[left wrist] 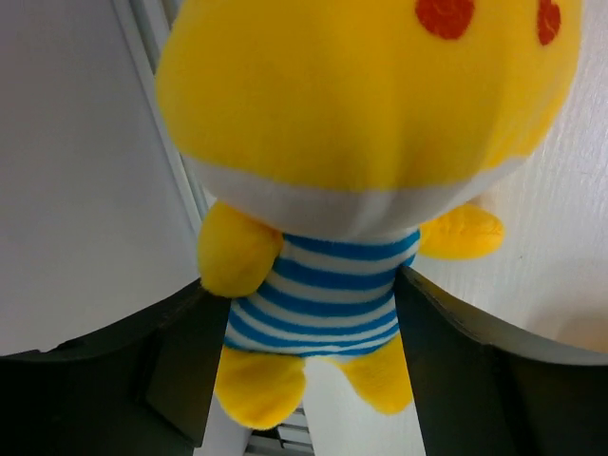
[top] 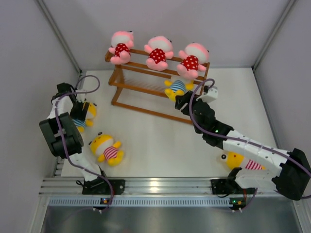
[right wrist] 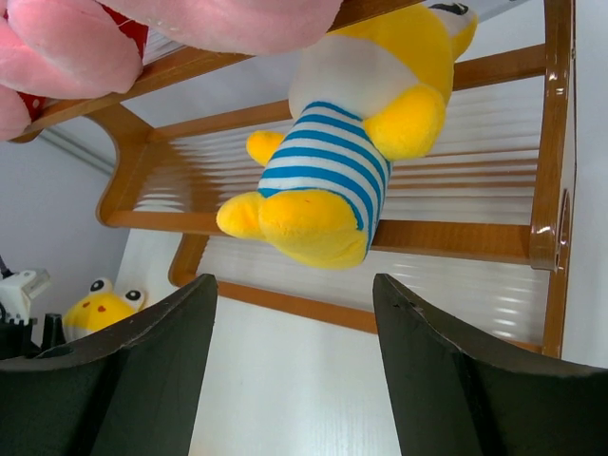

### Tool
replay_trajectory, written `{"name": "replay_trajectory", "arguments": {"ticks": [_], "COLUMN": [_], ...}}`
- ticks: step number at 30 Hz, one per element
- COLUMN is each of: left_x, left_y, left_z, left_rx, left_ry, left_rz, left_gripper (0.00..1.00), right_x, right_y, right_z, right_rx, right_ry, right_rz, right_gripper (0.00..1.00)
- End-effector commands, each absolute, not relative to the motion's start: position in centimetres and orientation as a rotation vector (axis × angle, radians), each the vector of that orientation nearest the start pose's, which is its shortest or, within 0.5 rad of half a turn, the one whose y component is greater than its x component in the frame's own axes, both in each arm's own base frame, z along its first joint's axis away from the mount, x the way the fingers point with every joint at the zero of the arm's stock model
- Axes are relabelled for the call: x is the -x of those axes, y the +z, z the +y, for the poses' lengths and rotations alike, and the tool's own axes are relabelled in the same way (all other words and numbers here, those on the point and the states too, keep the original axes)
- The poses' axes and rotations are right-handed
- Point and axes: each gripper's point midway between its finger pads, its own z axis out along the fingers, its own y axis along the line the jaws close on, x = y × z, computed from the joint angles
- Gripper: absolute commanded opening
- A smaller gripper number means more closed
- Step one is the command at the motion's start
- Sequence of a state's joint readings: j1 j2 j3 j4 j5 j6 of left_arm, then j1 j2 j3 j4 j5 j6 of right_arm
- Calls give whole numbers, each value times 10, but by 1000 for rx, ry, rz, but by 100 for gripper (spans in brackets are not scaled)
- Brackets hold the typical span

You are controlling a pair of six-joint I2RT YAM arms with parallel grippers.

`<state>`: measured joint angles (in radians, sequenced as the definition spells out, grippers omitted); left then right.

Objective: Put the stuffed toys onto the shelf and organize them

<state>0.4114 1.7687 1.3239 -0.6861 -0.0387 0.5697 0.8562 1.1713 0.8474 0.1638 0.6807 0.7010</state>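
The shelf (top: 146,80) stands at the back of the table. Three pink toys (top: 121,47) (top: 159,51) (top: 193,59) sit along its top tier. A yellow blue-striped toy (top: 176,87) (right wrist: 328,161) lies on the middle tier at the right end. My right gripper (top: 182,103) (right wrist: 296,294) is open and empty just in front of it. My left gripper (top: 81,115) (left wrist: 309,323) is closing on a second yellow blue-striped toy (top: 90,110) (left wrist: 323,285), its fingers on both sides of the body. A yellow red-striped toy (top: 107,149) lies on the table by the left arm.
Another yellow red-striped toy (top: 240,161) lies partly under the right arm near the front rail. Grey walls close in on the left, right and back. The shelf's rails (right wrist: 437,237) fill the right wrist view, with a yellow toy's head (right wrist: 100,309) at lower left.
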Motion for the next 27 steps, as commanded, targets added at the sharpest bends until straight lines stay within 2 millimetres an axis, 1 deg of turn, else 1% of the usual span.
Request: {"name": "replay_trajectory", "arguments": {"ticks": [1, 2, 3, 4, 5, 6, 7, 8, 9, 10, 11, 12, 13, 14, 15, 16, 17, 18, 19, 20, 21, 22, 23, 24, 25, 26, 27], "left_x": [-360, -357, -354, -352, -351, -350, -349, -348, -345, -344, -345, -343, -342, -342, -341, -338, -336, -335, -326, -325, -322, -320, -314, -312, -309, -306, -305], "left_y": [80, 76, 74, 74, 76, 85, 89, 103, 110, 119, 139, 148, 158, 181, 190, 199, 218, 228, 230, 239, 245, 249, 253, 258, 261, 263, 264], "left_z": [184, 184, 178, 177, 174, 172, 167, 163, 156, 150, 138, 128, 119, 103, 97, 90, 83, 72, 60, 54, 40, 33, 26, 18, 14, 9, 7], "left_rx": [-180, -180, -188, -189, -190, -192, -190, -192, -202, -197, -204, -203, -181, -206, -201, -163, -170, -183, -169, -175, -191, -179, -169, -168, -152, -150, -141], "left_ry": [306, 300, 256, 246, 219, 222, 193, 190, 161, 128, 83, 31, -14, -84, -108, -147, -161, -227, -308, -349, -435, -483, -523, -580, -611, -635, -652], "left_rz": [2709, 2721, 2716, 2713, 2700, 2675, 2658, 2622, 2611, 2587, 2520, 2495, 2465, 2386, 2361, 2346, 2301, 2275, 2295, 2279, 2254, 2247, 2246, 2227, 2225, 2222, 2220], "left_gripper": [73, 65, 49, 42, 33, 21, 0, 0, 0, 0, 0, 0, 0, 0, 0, 0, 0, 0, 0, 0, 0, 0, 0, 0, 0, 0, 0], "right_x": [-313, -311, -310, -309, -306, -305, -301, -297, -292, -286, -282, -273, -264, -259, -247, -236, -232, -220, -213, -207, -198, -192, -193, -188, -188, -187, -186], "right_y": [301, 304, 307, 308, 310, 313, 317, 321, 325, 333, 338, 346, 351, 349, 361, 362, 352, 364, 349, 348, 361, 361, 348, 365, 352, 353, 367], "right_z": [241, 241, 242, 241, 242, 243, 247, 250, 258, 266, 274, 287, 299, 313, 331, 346, 365, 383, 406, 419, 434, 447, 466, 477, 494, 503, 513], "right_rx": [-325, -316, -305, -279, -259, -238, -174, -128, -54, 42, 109, 206, 326, 413, 519, 645, 734, 814, 917, 968, 1021, 1050, 1087, 1092, 1120, 1128, 1123], "right_ry": [628, 631, 632, 618, 618, 615, 605, 607, 630, 621, 629, 666, 648, 647, 690, 664, 660, 707, 697, 713, 748, 770, 785, 821, 833, 844, 846], "right_rz": [1646, 1643, 1642, 1642, 1642, 1640, 1633, 1621, 1611, 1572, 1548, 1516, 1469, 1453, 1401, 1345, 1334, 1271, 1249, 1221, 1152, 1127, 1125, 1072, 1077, 1060, 1017], "right_gripper": [66, 66, 66, 66, 66, 66, 66, 66, 65, 65, 64, 64, 63, 63, 63, 63, 63, 63, 64, 64, 65, 65, 65, 65, 65, 66, 66]}}
